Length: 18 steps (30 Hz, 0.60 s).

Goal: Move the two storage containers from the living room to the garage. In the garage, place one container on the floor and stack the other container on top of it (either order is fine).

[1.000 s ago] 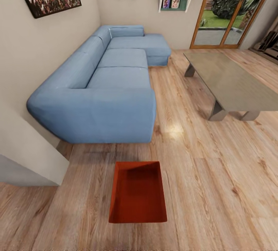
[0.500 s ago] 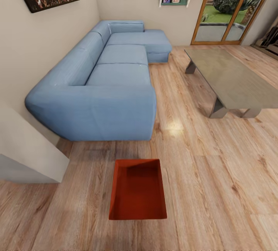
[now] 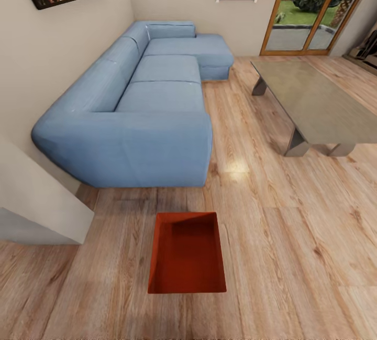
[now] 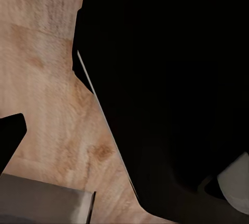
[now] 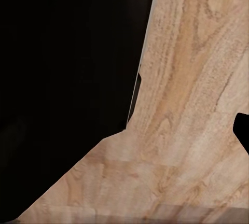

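One orange-red storage container (image 3: 187,256) sits lidless and empty on the light wood-plank floor (image 3: 283,235) of the living room, just in front of me and a short way from the end of the blue sofa (image 3: 152,114). In the left wrist view a dark fingertip (image 4: 9,138) juts in at the frame's edge over wood planks. The right wrist view has a similar dark fingertip (image 5: 243,133) over the planks. Neither view lets me judge how the jaws stand.
A low grey table (image 3: 314,104) stands to the right of the sofa. A beige wall corner (image 3: 36,204) projects at the left near the container. Glass doors (image 3: 309,10) are at the far right. Dark robot bodywork (image 4: 171,79) (image 5: 67,68) covers much of both wrist views.
The whole head view has shifted: sofa, table and wall shelf sit slightly higher in the picture, so the camera moved. The container has stayed in place on the floor.
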Motion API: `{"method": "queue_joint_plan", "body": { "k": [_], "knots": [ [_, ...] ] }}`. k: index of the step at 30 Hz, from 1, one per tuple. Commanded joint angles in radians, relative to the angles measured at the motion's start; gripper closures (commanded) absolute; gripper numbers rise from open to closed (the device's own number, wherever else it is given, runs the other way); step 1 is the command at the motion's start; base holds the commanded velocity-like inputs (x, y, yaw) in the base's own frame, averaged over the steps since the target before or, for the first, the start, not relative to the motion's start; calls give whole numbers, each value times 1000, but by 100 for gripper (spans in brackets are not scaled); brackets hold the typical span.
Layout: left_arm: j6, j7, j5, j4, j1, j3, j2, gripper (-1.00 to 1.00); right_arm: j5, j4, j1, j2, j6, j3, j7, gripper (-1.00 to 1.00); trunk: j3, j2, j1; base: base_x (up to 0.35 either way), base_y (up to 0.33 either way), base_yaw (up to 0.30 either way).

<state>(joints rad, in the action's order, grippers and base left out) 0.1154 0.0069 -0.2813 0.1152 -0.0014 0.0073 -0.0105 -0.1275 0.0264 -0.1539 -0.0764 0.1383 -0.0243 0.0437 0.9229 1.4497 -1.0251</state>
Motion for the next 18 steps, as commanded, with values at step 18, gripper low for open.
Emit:
{"method": "queue_joint_plan", "body": {
  "k": [18],
  "knots": [
    [3, 1, -4, 0, 0, 0, 0, -100, -6, 3, -1, 0, 5, -2, 1, -100, 29, 0, 0, 0, 0, 0]
  ]
}}
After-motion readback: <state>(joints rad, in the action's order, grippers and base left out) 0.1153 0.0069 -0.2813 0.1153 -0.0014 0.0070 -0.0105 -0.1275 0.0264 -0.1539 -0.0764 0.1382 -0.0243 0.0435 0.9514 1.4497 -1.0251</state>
